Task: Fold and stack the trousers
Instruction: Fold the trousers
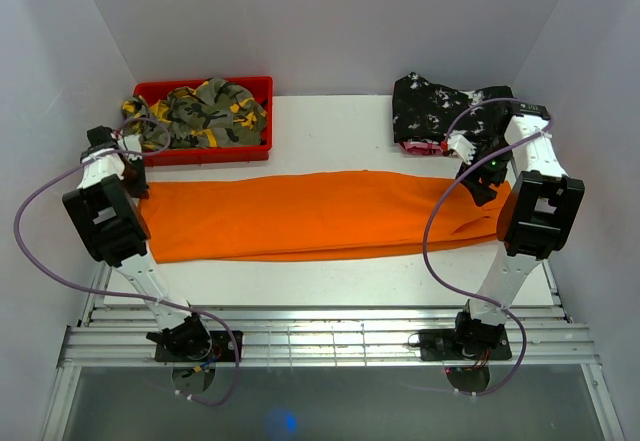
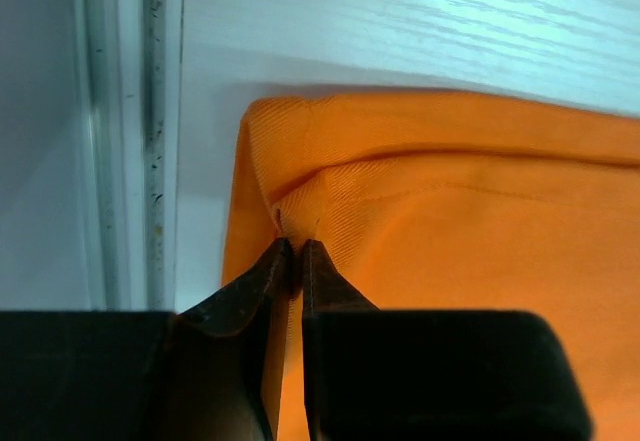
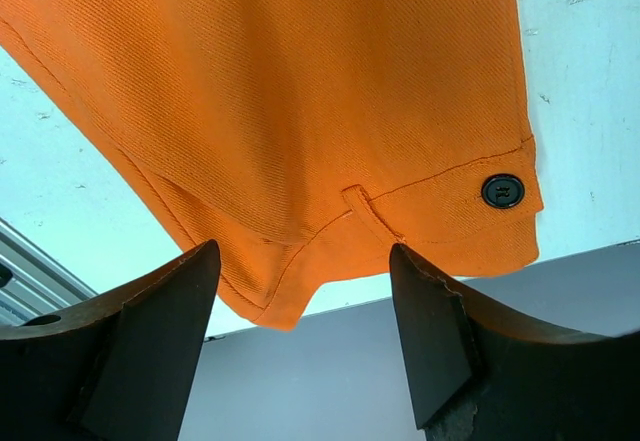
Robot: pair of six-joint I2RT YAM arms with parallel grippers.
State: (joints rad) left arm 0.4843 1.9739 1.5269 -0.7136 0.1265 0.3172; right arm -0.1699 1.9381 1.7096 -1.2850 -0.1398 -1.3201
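white table (image 1: 330, 279), long orange trousers (image 1: 320, 216), left claw (image 2: 295, 249) tight on one end

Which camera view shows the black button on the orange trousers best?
Right wrist: the button is close and sharp at the waistband corner of the trousers. Top external shows the trousers' length, no button visible; left wrist shows only the other end.
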